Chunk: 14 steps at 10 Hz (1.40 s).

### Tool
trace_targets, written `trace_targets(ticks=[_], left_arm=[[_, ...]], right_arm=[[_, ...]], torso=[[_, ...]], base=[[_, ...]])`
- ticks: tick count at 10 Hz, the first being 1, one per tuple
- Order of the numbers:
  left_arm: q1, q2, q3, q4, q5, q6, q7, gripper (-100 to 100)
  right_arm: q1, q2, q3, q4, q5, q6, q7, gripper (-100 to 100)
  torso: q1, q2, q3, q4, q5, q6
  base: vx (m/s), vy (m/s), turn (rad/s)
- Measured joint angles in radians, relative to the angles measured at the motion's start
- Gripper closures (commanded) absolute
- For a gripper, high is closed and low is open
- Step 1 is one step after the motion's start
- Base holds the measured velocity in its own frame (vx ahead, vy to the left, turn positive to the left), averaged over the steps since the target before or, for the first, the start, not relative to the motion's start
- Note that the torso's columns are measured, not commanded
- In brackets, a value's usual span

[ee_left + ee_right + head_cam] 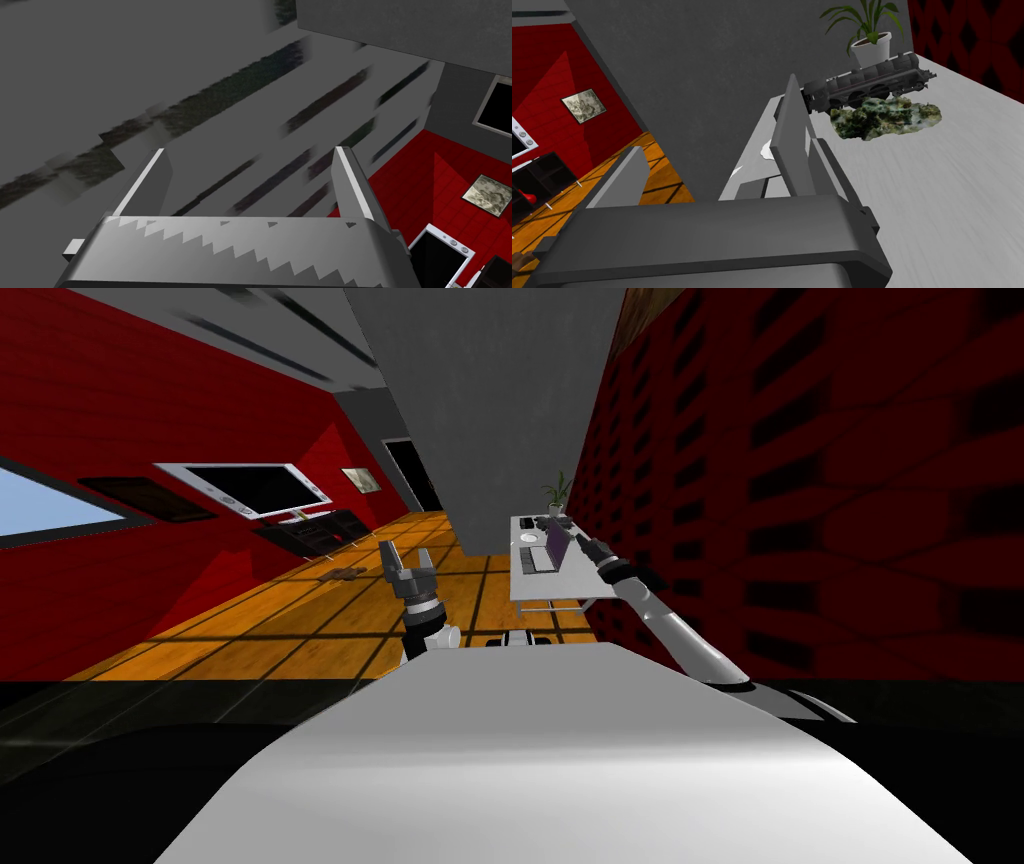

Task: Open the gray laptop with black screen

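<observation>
Right wrist view: my right gripper (726, 147) gapes empty, the raised lid of the thin grey laptop (790, 135) edge-on between its fingers, nearer one; left gripper (250, 150) open, empty, well apart.

right arm (672, 628): white-grey tube, dark joints | left gripper (407, 558): dark box, ringed wrist | fingers (350, 180): thin grey blades, paired

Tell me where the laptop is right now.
In the head view the laptop sits on the white table ahead to my right, its lid raised beside the right gripper, with the model train beyond it.
</observation>
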Motion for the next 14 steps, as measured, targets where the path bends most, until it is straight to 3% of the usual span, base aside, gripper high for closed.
trace_targets(ticks=[3, 5, 7, 8, 11, 13, 14], left_arm=[[0.0, 0.0, 0.0, 0.0, 0.0, 0.0, 0.0, 0], [0.0, 0.0, 0.0, 0.0, 0.0, 0.0, 0.0, 0], [0.0, 0.0, 0.0, 0.0, 0.0, 0.0, 0.0, 0], [0.0, 0.0, 0.0, 0.0, 0.0, 0.0, 0.0, 0], [0.0, 0.0, 0.0, 0.0, 0.0, 0.0, 0.0, 0], [0.0, 0.0, 0.0, 0.0, 0.0, 0.0, 0.0, 0], [0.0, 0.0, 0.0, 0.0, 0.0, 0.0, 0.0, 0]], right_arm=[[-0.025, -0.051, 0.034, 0.049, -0.065, 0.007, -0.103, -100], [-0.035, -0.046, 0.029, 0.067, -0.1, 0.039, -0.144, -100], [-0.056, -0.08, 0.054, 0.107, -0.156, 0.057, -0.218, -100], [-0.057, -0.047, 0.025, 0.114, -0.162, 0.094, -0.221, -100], [-0.07, -0.071, 0.047, 0.143, -0.221, 0.109, -0.258, -100], [-0.076, -0.087, 0.06, 0.155, -0.215, 0.114, -0.312, -100], [-0.083, -0.081, 0.053, 0.171, -0.252, 0.131, -0.311, -100]], torso=[[-0.001, 0.0, 0.0, 0.0, 0.0, 0.0], [0.0, 0.001, 0.001, 0.0, 0.0, 0.0], [0.0, 0.0, 0.0, 0.0, 0.0, 0.0], [0.001, 0.0, 0.0, 0.0, 0.0, 0.001], [0.001, 0.002, 0.001, 0.0, 0.0, 0.0], [0.0, 0.001, 0.0, 0.0, 0.0, 0.0], [0.0, 0.0, 0.0, 0.0, 0.0, 0.0]], base=[[0.028, -0.063, 0.122], [0.02, -0.066, 0.108], [0.037, -0.065, 0.096], [0.041, -0.04, 0.071], [0.018, -0.03, 0.049], [0.026, -0.032, 0.073], [0.022, -0.031, 0.026]])
